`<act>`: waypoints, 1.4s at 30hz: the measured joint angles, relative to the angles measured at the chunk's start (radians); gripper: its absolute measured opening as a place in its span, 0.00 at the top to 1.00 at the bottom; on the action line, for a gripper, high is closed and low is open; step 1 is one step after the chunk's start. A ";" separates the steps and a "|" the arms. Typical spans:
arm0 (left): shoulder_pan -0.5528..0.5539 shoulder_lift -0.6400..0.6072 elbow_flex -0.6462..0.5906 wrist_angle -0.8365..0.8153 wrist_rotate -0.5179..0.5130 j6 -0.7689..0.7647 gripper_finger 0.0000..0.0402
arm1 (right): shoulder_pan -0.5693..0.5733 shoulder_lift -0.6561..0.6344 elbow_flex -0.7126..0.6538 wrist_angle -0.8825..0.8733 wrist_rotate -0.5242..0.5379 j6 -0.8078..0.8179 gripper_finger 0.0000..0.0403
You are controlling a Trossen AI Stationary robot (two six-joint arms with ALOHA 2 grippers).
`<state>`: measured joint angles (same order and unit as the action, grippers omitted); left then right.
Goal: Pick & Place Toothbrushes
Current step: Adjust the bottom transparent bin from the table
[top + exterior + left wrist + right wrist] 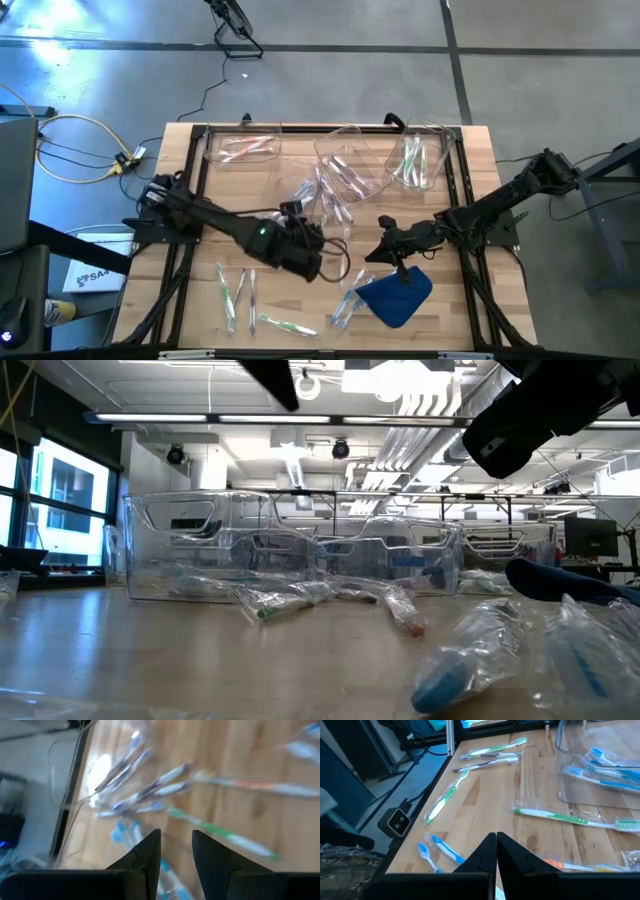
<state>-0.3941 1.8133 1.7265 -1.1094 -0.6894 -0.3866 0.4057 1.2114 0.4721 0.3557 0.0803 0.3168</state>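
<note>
Toothbrushes in clear wrappers lie loose on the wooden table: a few near the front left, a heap in the middle, and blue ones beside the blue cloth. More lie inside the clear bins at the far edge. My left gripper hovers over the table's middle, tilted down, fingers apart with a blue toothbrush showing between them. A green toothbrush lies on the wood just beyond them. My right gripper hangs shut above the table by the cloth's far side, holding nothing.
Three clear bins stand along the far edge, at the left, middle and right. In the right wrist view a bin wall stands close by. Black frame rails run along the table's sides. Bare wood lies at the near left.
</note>
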 joint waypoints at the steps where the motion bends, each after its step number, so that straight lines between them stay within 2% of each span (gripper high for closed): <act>1: -0.010 0.000 0.005 0.015 0.001 0.010 0.73 | 0.000 0.000 0.000 0.000 0.000 -0.001 0.99; 8: -0.047 0.000 0.013 0.118 0.035 0.151 0.73 | 0.000 0.000 0.000 0.000 0.000 -0.007 0.99; 15: -0.045 0.000 0.013 0.253 0.190 0.154 0.73 | 0.000 0.000 0.000 0.000 0.000 -0.014 0.99; 23: -0.045 0.000 0.012 0.360 0.191 0.273 0.73 | 0.000 0.000 0.000 0.000 0.000 -0.050 0.99; 30: -0.045 0.001 0.012 0.358 0.183 0.435 0.73 | 0.000 0.000 0.000 -0.001 0.000 -0.054 0.99; 38: -0.045 0.002 0.011 0.326 0.193 0.516 0.73 | 0.000 0.000 0.000 -0.001 0.000 0.000 0.99; 42: -0.045 -0.010 -0.005 0.299 0.158 0.540 0.74 | 0.000 0.000 0.000 0.012 0.023 0.002 0.99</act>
<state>-0.4389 1.8029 1.7220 -0.8108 -0.5315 0.1532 0.4061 1.2114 0.4721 0.3678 0.1034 0.3189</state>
